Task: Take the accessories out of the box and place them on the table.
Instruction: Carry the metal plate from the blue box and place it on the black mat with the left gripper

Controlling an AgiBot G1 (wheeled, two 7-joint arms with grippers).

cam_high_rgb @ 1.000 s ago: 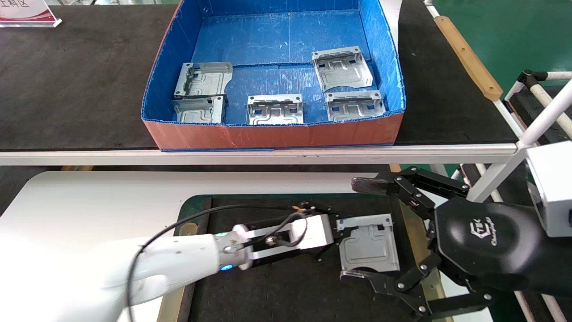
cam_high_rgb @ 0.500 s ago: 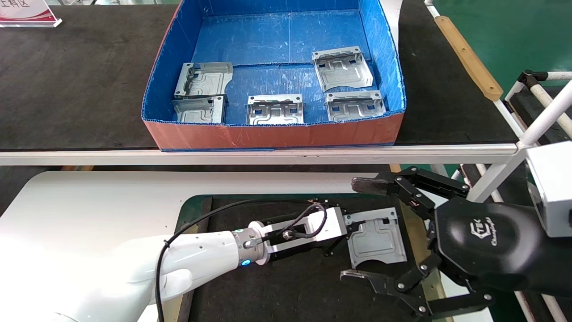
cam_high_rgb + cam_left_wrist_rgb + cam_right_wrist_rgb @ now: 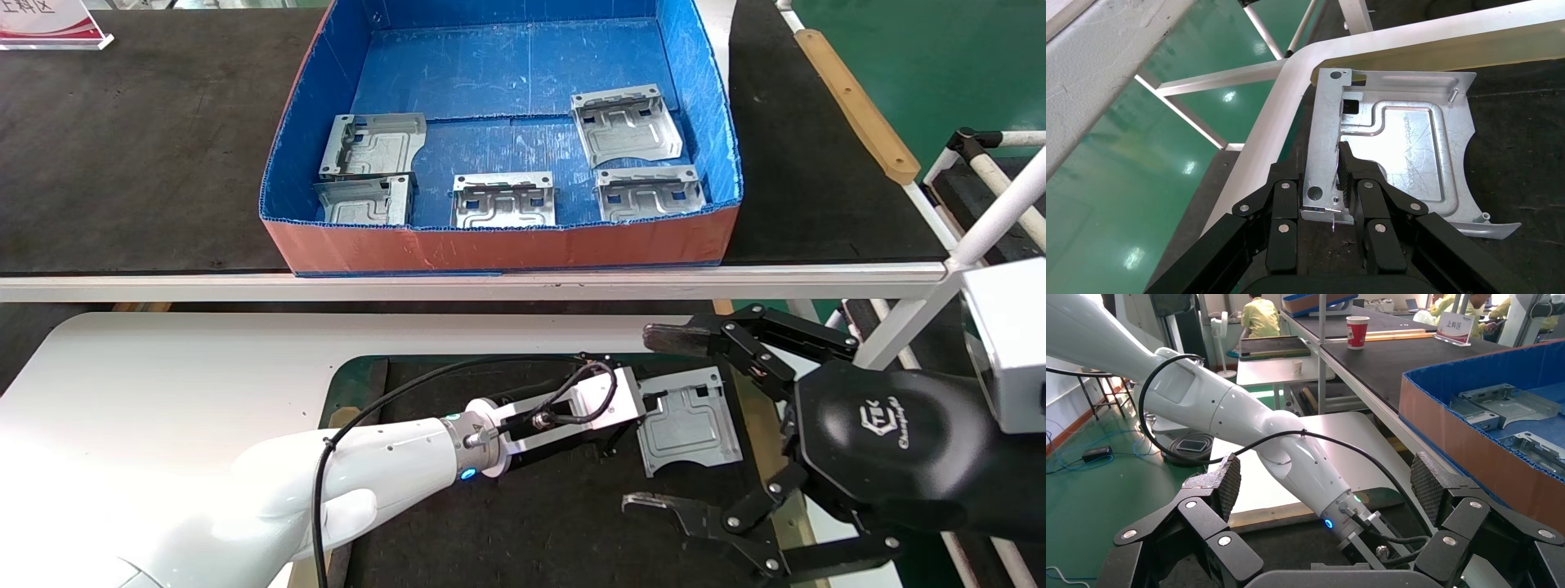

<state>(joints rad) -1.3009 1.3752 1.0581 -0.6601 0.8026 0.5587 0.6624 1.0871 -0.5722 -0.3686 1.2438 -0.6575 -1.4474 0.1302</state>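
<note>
Accessories are the subject: one accessory [image 3: 689, 418] is held by the left gripper [image 3: 641, 406] low over the dark grey mat [image 3: 523, 523] of the desk [image 3: 188, 367]. From the wrist view, the fingers [image 3: 1348, 168] are closed on one straight edge of this plate [image 3: 1407, 159], one finger on its upper face and the other under the edge. The rest of the plate reaches out past the fingertips, and its curved edge is on the side away from the box. I cannot tell if the plate already touches the mat or is just above it.

The right gripper [image 3: 678, 425] is near the same plate, on the side far from the left arm. Its fingers [image 3: 1223, 484] are spread wide apart and they hold nothing. One finger is on the box side of the plate and the other on the opposite side, both apart from it.

The box [image 3: 507, 245] stands on the black bench [image 3: 122, 147] beyond the desk. Five more plates lie on its blue floor. Three are in a row along the orange front wall: one [image 3: 363, 201], one [image 3: 503, 200] and one [image 3: 649, 193]. Two lie behind this row: one [image 3: 374, 145] touching the first, another [image 3: 626, 124] close behind the third. The back half of the box floor has no plates.
</note>
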